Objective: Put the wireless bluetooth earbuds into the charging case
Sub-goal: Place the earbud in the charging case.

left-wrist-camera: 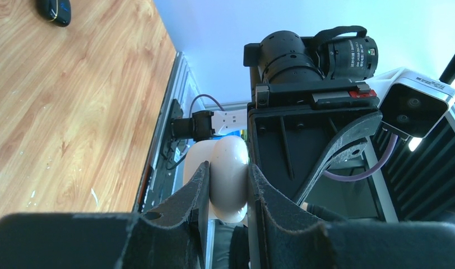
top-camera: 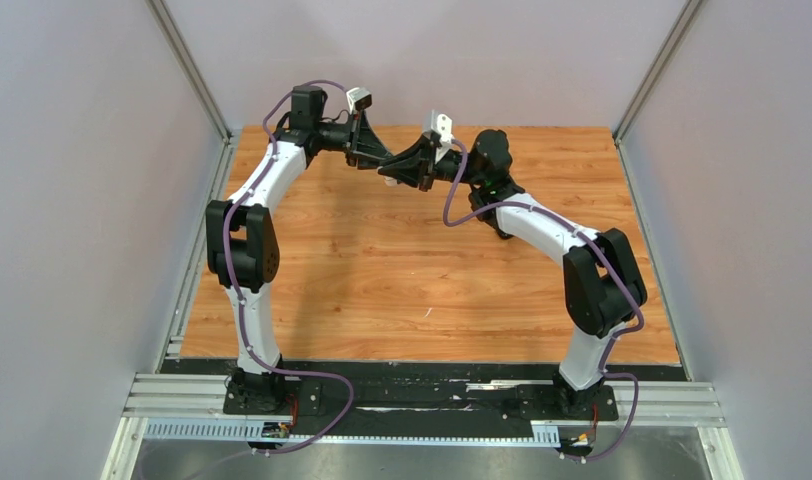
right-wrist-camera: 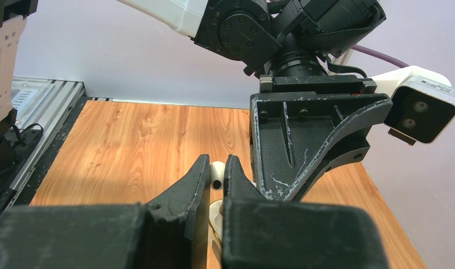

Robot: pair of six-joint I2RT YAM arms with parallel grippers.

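Up over the far middle of the table (top-camera: 402,270), the left gripper (left-wrist-camera: 227,178) clamps the charging case (left-wrist-camera: 231,154) — white, smooth, rounded. The right gripper (right-wrist-camera: 217,162) pinches a white earbud (right-wrist-camera: 217,172) — tiny, short-stemmed, just beside the case.

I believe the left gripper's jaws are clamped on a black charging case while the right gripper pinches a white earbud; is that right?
Not quite: the charging case in the left gripper is white, not black, as the left wrist view shows. The right gripper does pinch a white earbud.
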